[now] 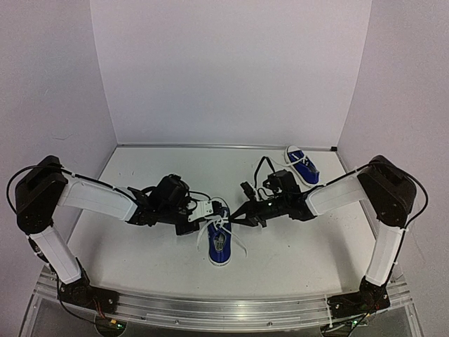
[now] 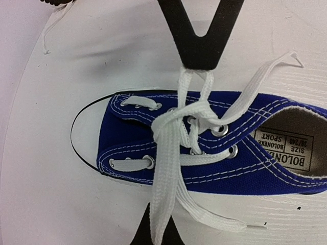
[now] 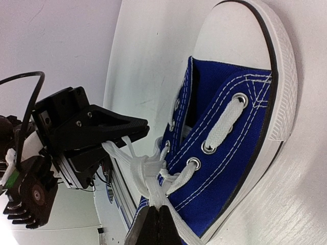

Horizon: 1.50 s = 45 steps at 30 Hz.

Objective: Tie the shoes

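- Laces are stretching taut across the near shoe, running from one gripper to the other and crossing in a loose wrap above the eyelets.
- This near shoe, blue canvas with a white toe cap, is sitting on its sole at the middle of the white table, between the two arms.
- The left gripper is clamping down with its fingers clenched on one broad strand of the laces, just beside the shoe's sole on its own side.
- The right gripper is pinching from the opposite side, its fingers closed tight on two strands that are rising from the wrap.
- Two loose lace ends are trailing free: one is lying on the table beside the sole, the other is reaching out past the shoe's opening.
- A printed size label is showing on the insole inside the opening.
- The far shoe is resting well apart near the back right corner of the table, with neither gripper touching it.
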{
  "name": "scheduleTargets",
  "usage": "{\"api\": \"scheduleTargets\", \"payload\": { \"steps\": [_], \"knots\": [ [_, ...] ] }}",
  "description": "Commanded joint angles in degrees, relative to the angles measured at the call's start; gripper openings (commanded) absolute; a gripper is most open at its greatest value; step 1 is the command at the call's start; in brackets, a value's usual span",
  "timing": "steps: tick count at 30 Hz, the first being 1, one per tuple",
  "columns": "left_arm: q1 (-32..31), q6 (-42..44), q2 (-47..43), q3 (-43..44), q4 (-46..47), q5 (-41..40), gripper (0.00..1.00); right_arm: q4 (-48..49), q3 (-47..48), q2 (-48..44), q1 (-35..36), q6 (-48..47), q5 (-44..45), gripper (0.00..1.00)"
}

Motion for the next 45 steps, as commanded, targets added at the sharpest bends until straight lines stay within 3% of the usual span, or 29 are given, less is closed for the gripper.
{"api": "scheduleTargets", "payload": {
  "steps": [1,28,41,45],
  "knots": [
    [0.3,-1.4,-2.6,-0.7,0.3,-1.6,0.00,0.6,-1.4,-2.8,-0.9,-1.1,1.3,0.00],
    [2.1,-3.8,-1.3,-2.9,-0.9,-7.5,0.00,0.1,-9.7,-6.9,-3.5,-2.7,2.8,0.00],
    [2.2,-4.1,1.9,0.5,-1.1,-7.5,0.01,-5.4,-5.2,-5.0,-0.9,-6.7,0.5,0.00],
    [2.2,-4.7,2.1,1.1,-1.5,-7.0,0.08,-8.0,-4.3,-5.0,-0.9,-8.1,2.1,0.12]
  ]
}}
